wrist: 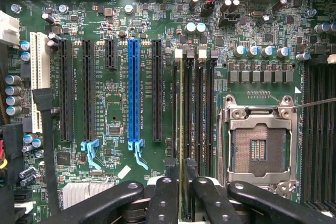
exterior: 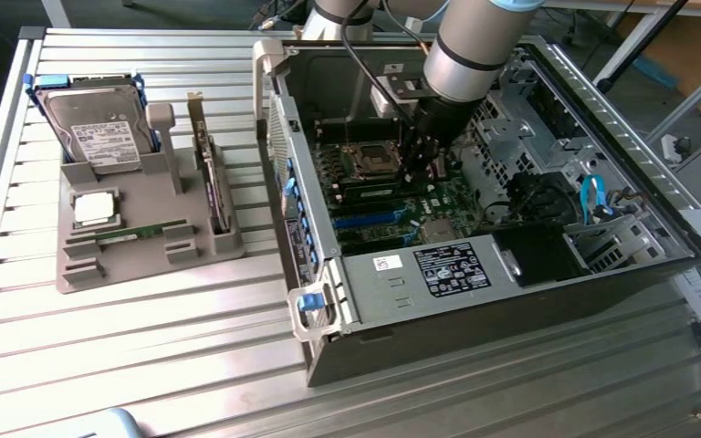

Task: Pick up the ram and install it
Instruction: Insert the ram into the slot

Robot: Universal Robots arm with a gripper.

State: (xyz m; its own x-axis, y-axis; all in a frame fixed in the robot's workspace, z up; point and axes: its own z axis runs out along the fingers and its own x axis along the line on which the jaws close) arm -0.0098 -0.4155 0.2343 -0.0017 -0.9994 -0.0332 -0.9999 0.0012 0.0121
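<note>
Black fingers [wrist: 164, 203] of the tool [wrist: 181, 203] sit closest to the wrist camera, standing slightly apart on either side of the ram [wrist: 181, 129], which rests edge-on in the first memory slot of the motherboard [wrist: 115, 103]; whether the pads touch the stick cannot be told. Seen from above, the ram is a long, thin line with a pale yellow-green top edge, running between white latch tabs, with empty black memory slots [wrist: 202, 119] just beside it. Next to those slots lies the open processor socket [wrist: 259, 148] with its metal frame, and on the other side stand black expansion slots and one blue slot [wrist: 134, 93]. In the exterior view, the open computer case [exterior: 473, 274] lies on its side on the ribbed metal desk [exterior: 143, 347], holding the motherboard, and the robot arm [exterior: 466, 64] reaches down into it. On the exterior view's left, a grey parts tray [exterior: 143, 246] on the desk holds a hard drive [exterior: 101, 128] leaning at its back, a square silver processor [exterior: 95, 208], a dark expansion card [exterior: 214, 178] standing upright on edge, and a thin green stick [exterior: 131, 234] lying flat in a groove.
</note>
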